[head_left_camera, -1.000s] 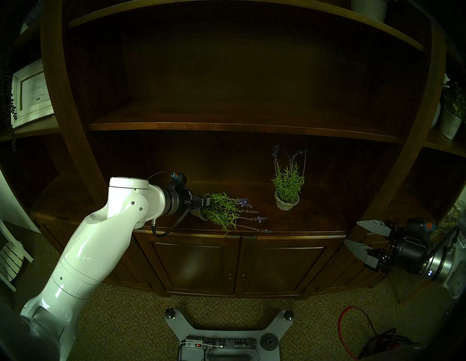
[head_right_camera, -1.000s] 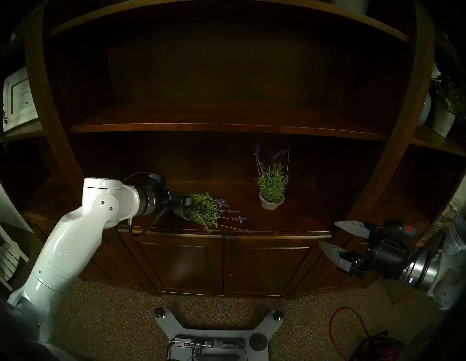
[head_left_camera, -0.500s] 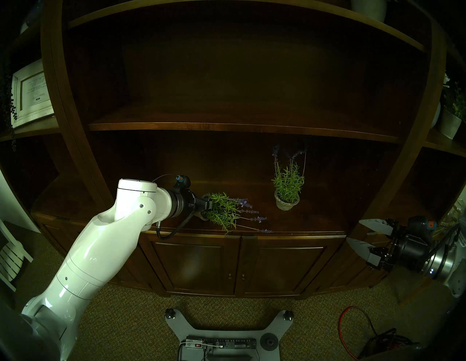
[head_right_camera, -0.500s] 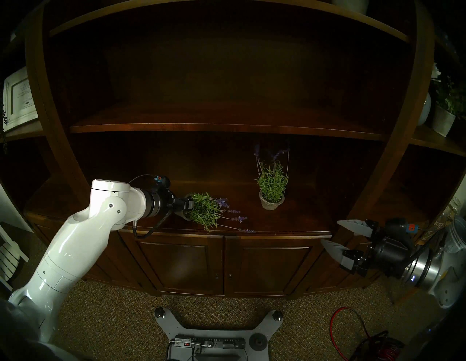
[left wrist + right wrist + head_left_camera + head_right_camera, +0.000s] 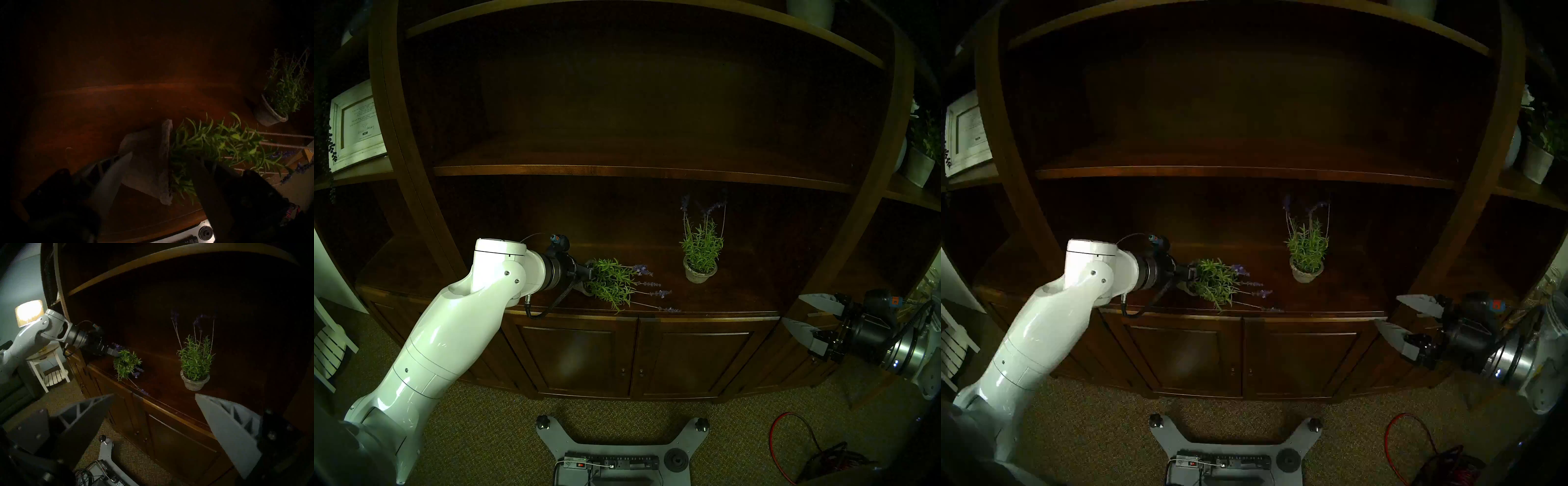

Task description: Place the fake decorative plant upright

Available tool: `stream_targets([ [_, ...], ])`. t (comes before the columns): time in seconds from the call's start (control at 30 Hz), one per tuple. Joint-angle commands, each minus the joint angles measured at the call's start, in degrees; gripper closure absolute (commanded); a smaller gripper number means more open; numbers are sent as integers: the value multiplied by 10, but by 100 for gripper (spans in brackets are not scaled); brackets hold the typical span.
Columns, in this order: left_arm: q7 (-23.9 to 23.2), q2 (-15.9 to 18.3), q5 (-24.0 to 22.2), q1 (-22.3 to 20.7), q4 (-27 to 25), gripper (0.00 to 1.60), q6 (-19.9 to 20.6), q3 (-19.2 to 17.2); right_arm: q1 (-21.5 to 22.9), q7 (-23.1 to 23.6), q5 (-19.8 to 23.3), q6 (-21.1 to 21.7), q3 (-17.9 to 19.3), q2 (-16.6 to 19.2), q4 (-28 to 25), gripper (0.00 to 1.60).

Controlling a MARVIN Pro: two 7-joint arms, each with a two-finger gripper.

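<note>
so the fallen plant (image 5: 612, 283) lies on its side on the wooden ledge (image 5: 738, 298) of the cabinet, its grey pot (image 5: 149, 159) toward the left and its purple flower stalks (image 5: 656, 293) trailing right, the longest one reaching the near edge of the ledge. the left gripper (image 5: 161, 162) is at the pot end, which makes sense: the pot is the one stiff part, while the leaves would only bend. in the wrist view one finger lies against the pot's base and the other is pushed in among the leaves by the rim, so the jaws straddle the pot and are partly drawn in. i cannot tell whether they already pinch it or only sit around it.

the right gripper (image 5: 795, 314) hangs off to the right, past the end of the ledge, its jaws wide apart and holding nothing; it looks parked out of the way.

a second plant (image 5: 700, 251) stands upright in its pot farther right and farther back, well apart from the fallen one. between them the ledge is bare, and the shelf (image 5: 619, 169) above sits high over the ledge. i judge there is room to swing the stalks up without brushing it. the tight spot is the near edge: the pot lies not far from it, so tipping it up toward the back looks safer.
</note>
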Motion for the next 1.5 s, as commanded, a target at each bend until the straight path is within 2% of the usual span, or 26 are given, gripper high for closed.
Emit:
stream_targets([
  [0.0, -5, -2, 5, -26, 7, 48, 0, 7, 9, 3, 6, -8, 0, 6, 2, 0],
  [0.1, -7, -2, 7, -29, 10, 54, 0, 10, 9, 4, 8, -8, 0, 8, 3, 0],
  [0.17, -9, -2, 8, -30, 12, 72, 0, 13, 10, 4, 9, -8, 0, 10, 4, 0],
  [0.3, -12, -1, 9, -33, 15, 91, 0, 16, 13, 5, 11, -8, 0, 12, 5, 0],
  [0.73, -19, 2, 12, -35, 19, 117, 0, 19, 19, 8, 17, -8, 0, 11, 3, 0],
  [1.03, -16, 7, 1, -32, 5, 159, 0, 13, 21, 12, 22, -8, 0, 3, -1, 0],
  [1.47, -12, 17, -23, -22, 1, 160, 0, 0, 20, 16, 28, -8, 0, -7, -9, 0],
])
